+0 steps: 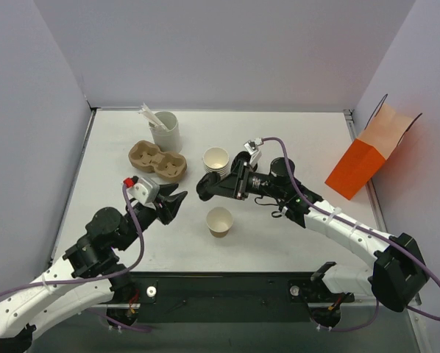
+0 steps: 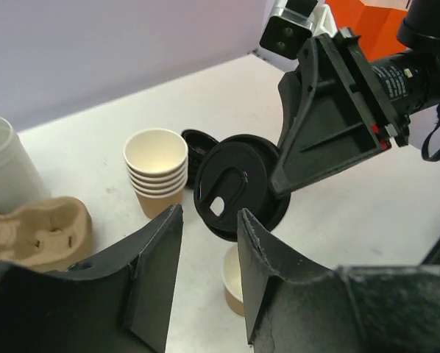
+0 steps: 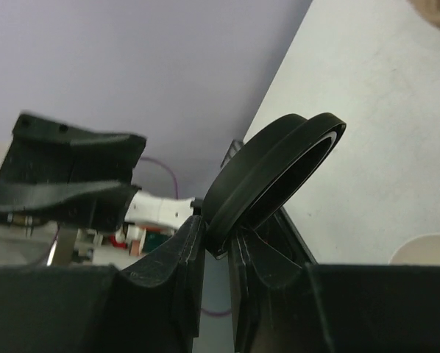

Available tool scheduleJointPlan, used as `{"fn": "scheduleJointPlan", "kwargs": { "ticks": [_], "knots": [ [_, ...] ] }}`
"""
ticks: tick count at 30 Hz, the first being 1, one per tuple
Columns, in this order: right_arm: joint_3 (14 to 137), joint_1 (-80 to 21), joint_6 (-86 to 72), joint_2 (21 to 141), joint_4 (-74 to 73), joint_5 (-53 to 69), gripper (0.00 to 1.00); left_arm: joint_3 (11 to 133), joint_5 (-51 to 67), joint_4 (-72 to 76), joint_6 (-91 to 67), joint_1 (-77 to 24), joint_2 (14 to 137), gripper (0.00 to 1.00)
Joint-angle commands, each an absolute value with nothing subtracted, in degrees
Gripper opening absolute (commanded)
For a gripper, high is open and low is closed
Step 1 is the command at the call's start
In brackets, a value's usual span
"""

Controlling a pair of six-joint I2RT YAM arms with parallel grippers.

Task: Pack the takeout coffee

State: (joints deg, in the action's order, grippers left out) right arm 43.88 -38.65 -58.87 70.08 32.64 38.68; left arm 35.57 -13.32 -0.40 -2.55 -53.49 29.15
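Showing the right jaws clenched on one black lid (image 2: 231, 187) above the desk (image 1: 316, 140), the left jaws released and empty, one lidless cup (image 1: 220, 220) standing just nearer, and one cup stack (image 1: 216, 160) farther.

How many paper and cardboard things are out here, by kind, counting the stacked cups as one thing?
Lone lidless cup: 1
Cup stack: 1
Cardboard cup carrier: 1
Orange paper bag: 1
Total: 4
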Motion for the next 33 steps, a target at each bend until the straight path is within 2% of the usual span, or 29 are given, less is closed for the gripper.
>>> {"fn": "scheduleJointPlan", "kwargs": {
  "ticks": [1,9,19,23,30,33],
  "knots": [
    [41.9,-38.5,-51.0,65.7,44.4,54.0,0.17,46.5,-11.8,-16.9,-18.1,-53.3,32.6,0.46],
    [39.1,-38.5,-53.3,65.0,55.4,60.8,0.18,52.3,-13.4,-32.5,-35.1,-53.0,34.7,0.43],
    [37.4,-38.8,-55.5,65.5,59.4,58.6,0.17,50.8,-9.1,-31.9,-46.3,-52.6,39.6,0.39],
    [36.4,-39.1,-55.2,64.3,59.1,58.4,0.17,49.7,-8.6,-28.4,-50.3,-52.3,38.3,0.38],
    [36.7,-39.3,-46.9,61.9,46.5,56.7,0.18,49.7,-10.5,-27.2,-52.6,-52.2,36.5,0.37],
    [37.0,-39.7,-46.4,61.6,45.9,56.6,0.18,49.4,-10.3,-26.2,-53.0,-52.1,38.0,0.37]
  ]
}}
